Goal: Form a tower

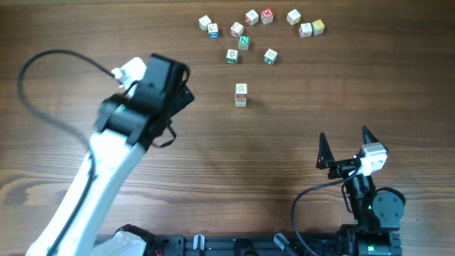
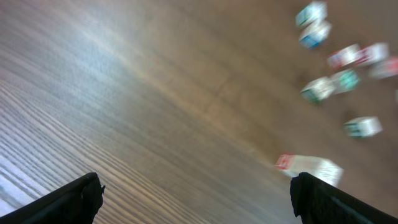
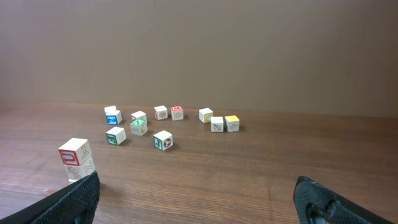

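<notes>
The tower [image 1: 241, 94] is a two-cube column of pale wooden blocks with a white top face bearing a reddish mark, standing alone mid-table. The right wrist view shows the tower [image 3: 76, 160] at the far left, just beyond my left fingertip. It appears blurred in the left wrist view, the tower [image 2: 309, 167] lying close to the right finger. My left gripper [image 1: 183, 89] hovers to the tower's left, open and empty [image 2: 198, 196]. My right gripper [image 1: 345, 139] sits open and empty near the front right [image 3: 198, 190].
Several loose alphabet cubes lie scattered behind the tower, among them a green N cube [image 1: 244, 42], a red one [image 1: 267, 14] and a yellow one [image 1: 318, 27]. The same cluster [image 3: 163, 140] shows across the middle of the right wrist view. A black cable [image 1: 43, 60] loops at the left.
</notes>
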Robot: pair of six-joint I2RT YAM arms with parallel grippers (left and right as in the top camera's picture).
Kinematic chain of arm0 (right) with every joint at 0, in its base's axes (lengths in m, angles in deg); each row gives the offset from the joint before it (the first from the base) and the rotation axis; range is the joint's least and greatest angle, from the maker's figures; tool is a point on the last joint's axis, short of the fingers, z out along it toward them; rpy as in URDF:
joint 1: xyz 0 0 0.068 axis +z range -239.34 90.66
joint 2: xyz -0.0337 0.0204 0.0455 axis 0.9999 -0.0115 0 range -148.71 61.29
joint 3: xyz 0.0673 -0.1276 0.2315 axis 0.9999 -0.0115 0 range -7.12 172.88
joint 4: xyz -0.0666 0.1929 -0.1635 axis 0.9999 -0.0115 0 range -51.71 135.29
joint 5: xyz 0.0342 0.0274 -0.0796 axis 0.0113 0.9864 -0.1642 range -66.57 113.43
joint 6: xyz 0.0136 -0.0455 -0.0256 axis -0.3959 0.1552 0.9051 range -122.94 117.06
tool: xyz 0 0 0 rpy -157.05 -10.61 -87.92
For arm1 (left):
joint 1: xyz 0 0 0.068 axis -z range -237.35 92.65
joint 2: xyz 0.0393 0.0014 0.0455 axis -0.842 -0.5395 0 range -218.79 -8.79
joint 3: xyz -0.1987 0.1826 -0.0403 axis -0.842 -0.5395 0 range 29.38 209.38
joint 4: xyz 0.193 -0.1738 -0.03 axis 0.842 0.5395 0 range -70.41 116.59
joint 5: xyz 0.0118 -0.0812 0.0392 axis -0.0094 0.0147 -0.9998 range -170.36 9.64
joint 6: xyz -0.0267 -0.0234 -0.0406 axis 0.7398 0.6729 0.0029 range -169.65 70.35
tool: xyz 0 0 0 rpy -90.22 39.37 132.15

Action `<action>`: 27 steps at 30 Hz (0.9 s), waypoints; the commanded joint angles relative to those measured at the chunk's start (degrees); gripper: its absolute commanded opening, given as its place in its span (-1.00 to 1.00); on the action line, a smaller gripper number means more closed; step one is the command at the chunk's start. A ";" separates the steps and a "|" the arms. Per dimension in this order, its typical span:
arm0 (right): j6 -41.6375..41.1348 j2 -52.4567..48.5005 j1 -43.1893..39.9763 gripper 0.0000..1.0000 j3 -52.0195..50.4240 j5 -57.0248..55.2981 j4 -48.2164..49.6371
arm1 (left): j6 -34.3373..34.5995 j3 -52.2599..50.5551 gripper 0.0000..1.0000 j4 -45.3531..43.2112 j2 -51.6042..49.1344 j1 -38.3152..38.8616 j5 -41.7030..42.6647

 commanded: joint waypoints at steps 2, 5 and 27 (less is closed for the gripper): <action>-0.79 0.55 -0.24 0.99 -0.04 -0.76 0.04 | 1.11 -0.13 1.00 0.09 12.02 -3.61 -0.33; -0.76 0.50 -0.24 0.99 -0.04 -0.76 0.07 | 1.11 -0.13 1.00 0.09 18.93 -8.70 -0.35; -0.79 0.50 -0.24 1.00 -0.04 -0.74 0.04 | 1.11 -0.15 1.00 3.85 53.59 -20.39 -0.35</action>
